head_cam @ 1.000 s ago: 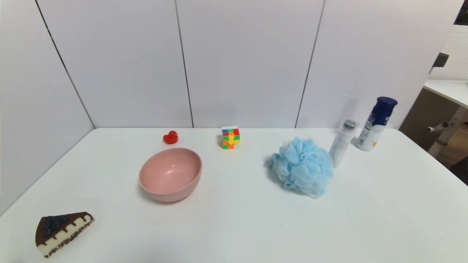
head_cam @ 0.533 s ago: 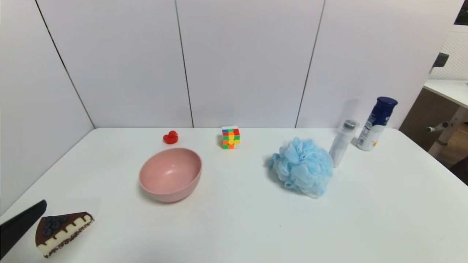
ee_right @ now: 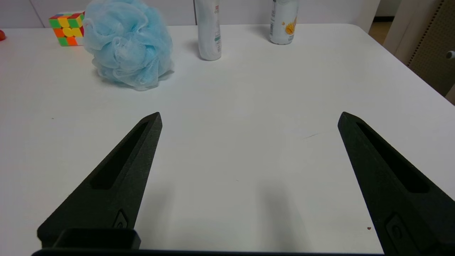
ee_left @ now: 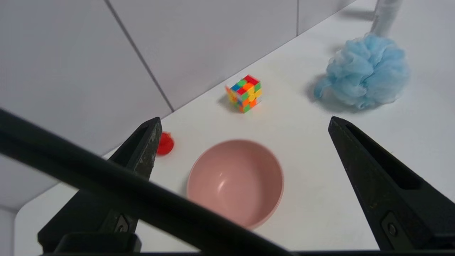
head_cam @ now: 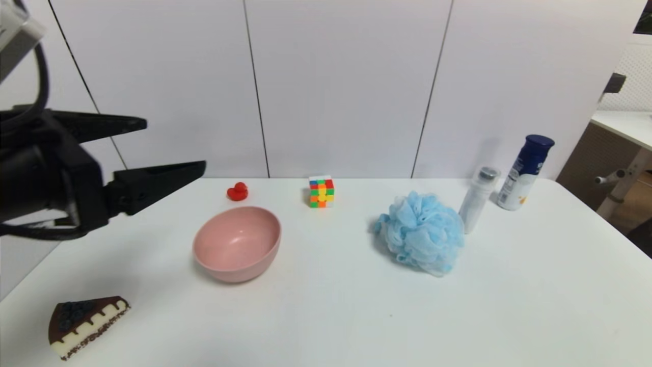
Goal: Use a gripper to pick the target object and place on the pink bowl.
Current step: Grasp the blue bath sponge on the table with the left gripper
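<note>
The light-blue mesh bath pouf (head_cam: 420,232) rests on the white table, right of centre; it also shows in the left wrist view (ee_left: 366,71) and the right wrist view (ee_right: 126,42). The pink bowl (head_cam: 237,243) stands empty, left of centre (ee_left: 234,181). My left gripper (head_cam: 174,144) hangs open and empty high at the left, above and to the left of the bowl (ee_left: 244,121). My right gripper (ee_right: 249,115) is open and empty low over bare table, nearer to me than the pouf; the head view does not show it.
A multicoloured puzzle cube (head_cam: 321,191) and a small red duck (head_cam: 238,191) sit by the back wall. A white bottle (head_cam: 478,199) and a blue-capped bottle (head_cam: 524,173) stand just right of the pouf. A cake slice (head_cam: 86,323) lies at the front left.
My left arm has come up from the lower left corner, past the cake slice, and now hangs high at the left with its fingers spread. The objects have not moved.
</note>
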Controlling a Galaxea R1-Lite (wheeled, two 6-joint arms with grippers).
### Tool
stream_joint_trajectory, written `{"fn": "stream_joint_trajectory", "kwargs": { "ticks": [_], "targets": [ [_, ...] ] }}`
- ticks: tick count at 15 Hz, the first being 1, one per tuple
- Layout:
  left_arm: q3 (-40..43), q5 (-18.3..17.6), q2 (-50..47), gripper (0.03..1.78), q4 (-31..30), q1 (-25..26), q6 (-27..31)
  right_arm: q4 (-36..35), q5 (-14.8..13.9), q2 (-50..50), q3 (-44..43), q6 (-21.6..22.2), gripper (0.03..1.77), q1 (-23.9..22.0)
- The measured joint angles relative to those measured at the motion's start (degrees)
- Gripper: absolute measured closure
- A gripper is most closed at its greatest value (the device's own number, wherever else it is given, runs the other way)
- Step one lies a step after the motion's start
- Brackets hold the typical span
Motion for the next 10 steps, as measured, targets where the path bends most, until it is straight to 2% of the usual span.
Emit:
{"fn": "stream_joint_trajectory", "kwargs": {
  "ticks": [5, 10],
  "targets": [
    [-11.7, -0.1, 16.5, 0.12, -3.0, -10.1, -2.2, 0.0, 0.0, 0.0, 0.0, 0.0, 0.09, 0.0],
    [-20.1, -0.4, 31.1, 0.12, -9.8, -14.9, -2.5, 0.0, 0.0, 0.0, 0.0, 0.0, 0.09, 0.0]
  ]
}}
